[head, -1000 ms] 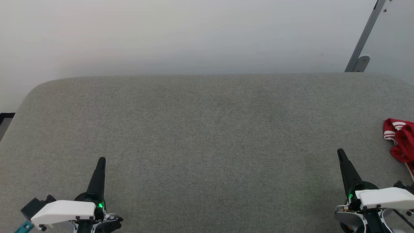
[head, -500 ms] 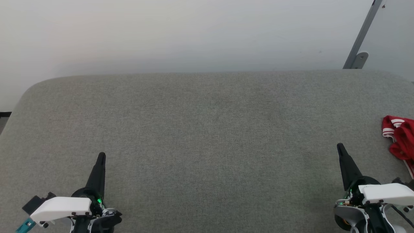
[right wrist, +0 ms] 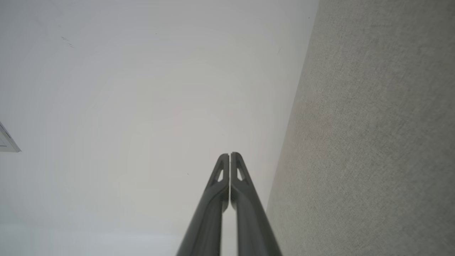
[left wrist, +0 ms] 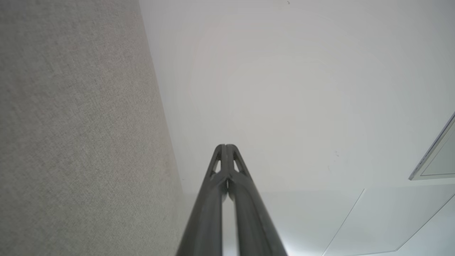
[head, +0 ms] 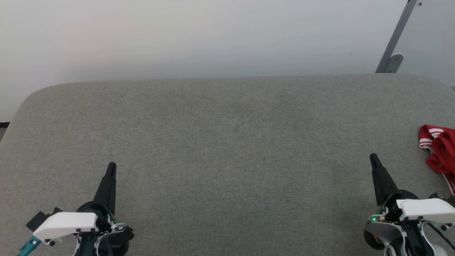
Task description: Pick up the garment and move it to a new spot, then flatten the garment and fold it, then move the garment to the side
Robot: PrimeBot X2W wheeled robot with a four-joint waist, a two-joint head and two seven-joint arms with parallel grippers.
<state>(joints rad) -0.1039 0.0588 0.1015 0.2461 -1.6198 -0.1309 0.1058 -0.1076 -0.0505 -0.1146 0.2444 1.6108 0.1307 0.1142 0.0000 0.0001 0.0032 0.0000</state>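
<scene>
The grey fabric surface [head: 227, 135] takes up most of the head view. It has rounded far corners, and a pale wall [head: 213, 35] runs along the top of the frame behind it. The garment [head: 440, 151] is way over at the right edge of the frame, about mid-height. It's bunched into a red heap on the surface, with a bit of red-and-white striped trim showing at its upper left. The frame edge cuts it off, so I can't tell how far it goes on.

The left gripper [head: 111, 166] is at the lower left of the frame, dark fingers pointing up, jaws pressed together into one point and holding nothing. The right gripper [head: 373, 156] at the lower right is the same deal: jaws closed tight, empty, tip leaning a touch toward the upper left. It's near the garment but clearly apart from it, with the red heap up and to the right of its tip.

In the left wrist view the two fingers meet at the tips. The grey surface runs down the left side of the frame there, and the rest is pale wall. The right wrist view is the mirror of that, fingers together and the surface on the right side.

A grey metal strut [head: 394, 44] slants through the upper right corner of the head view, behind the surface's far edge.
</scene>
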